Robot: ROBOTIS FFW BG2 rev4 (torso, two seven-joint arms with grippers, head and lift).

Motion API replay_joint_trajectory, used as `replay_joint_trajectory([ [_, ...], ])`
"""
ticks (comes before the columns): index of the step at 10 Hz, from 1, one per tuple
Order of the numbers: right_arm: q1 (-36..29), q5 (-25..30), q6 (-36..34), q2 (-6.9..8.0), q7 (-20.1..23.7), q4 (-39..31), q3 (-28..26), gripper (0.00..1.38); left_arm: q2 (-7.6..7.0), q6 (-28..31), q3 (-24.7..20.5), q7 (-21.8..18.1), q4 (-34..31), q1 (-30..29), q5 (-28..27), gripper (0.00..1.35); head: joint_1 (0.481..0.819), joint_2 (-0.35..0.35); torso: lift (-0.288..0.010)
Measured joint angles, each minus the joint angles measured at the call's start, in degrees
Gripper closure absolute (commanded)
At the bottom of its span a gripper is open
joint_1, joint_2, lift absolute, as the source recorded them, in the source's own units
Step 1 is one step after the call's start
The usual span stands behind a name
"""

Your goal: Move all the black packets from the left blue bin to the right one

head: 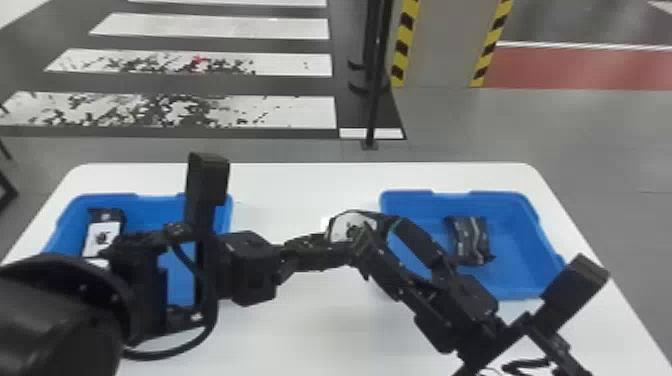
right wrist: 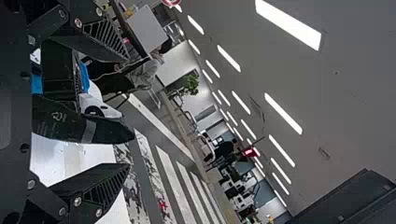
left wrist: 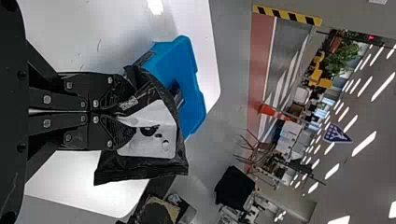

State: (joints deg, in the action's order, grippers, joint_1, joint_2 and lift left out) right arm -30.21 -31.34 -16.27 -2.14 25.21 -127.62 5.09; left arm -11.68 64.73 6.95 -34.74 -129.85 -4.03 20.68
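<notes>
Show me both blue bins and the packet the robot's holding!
Left blue bin point(head: 155, 206): head view, its far wall.
Right blue bin point(head: 517, 262): head view, the black packet on its floor.
Held packet point(left wrist: 154, 140): left wrist view, its white label.

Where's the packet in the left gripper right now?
Head view, centre: the packet is between the two blue bins, clamped in the left gripper, with the right gripper open around it.

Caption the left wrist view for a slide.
Left gripper closed on a black packet with a white label, a blue bin beyond it.
</notes>
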Motion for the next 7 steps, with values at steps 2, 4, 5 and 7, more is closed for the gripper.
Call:
replay_joint_trajectory([
  [2, 0.9, -0.2, 0.1, 0.01, -0.2, 1.3, 0.5, 1.23, 0.15, -0.3, 1.2, 0.1, 0.2, 0.2, 0.9, 1.20, 0.695, -0.066, -0.140],
  [4, 1.0, -0.3, 1.8, 0.03, -1.2, 1.7, 0.4, 1.28, 0.22, -0.3, 1.1, 0.1, 0.3, 0.1, 1.1, 1.20, 0.695, -0.076, -0.140],
  [5, 1.0, -0.5, 2.1, 0.03, -1.2, 1.7, 0.5, 1.28, 0.27, -0.3, 0.9, 0.1, 0.3, 0.1, 1.2, 1.20, 0.695, -0.076, -0.140],
  [7, 1.0, -1.8, 1.6, 0.02, -0.6, 2.0, 1.1, 1.28, 0.39, -0.5, 0.9, 0.2, 0.3, 0.0, 1.4, 1.20, 0.695, -0.067, -0.140],
])
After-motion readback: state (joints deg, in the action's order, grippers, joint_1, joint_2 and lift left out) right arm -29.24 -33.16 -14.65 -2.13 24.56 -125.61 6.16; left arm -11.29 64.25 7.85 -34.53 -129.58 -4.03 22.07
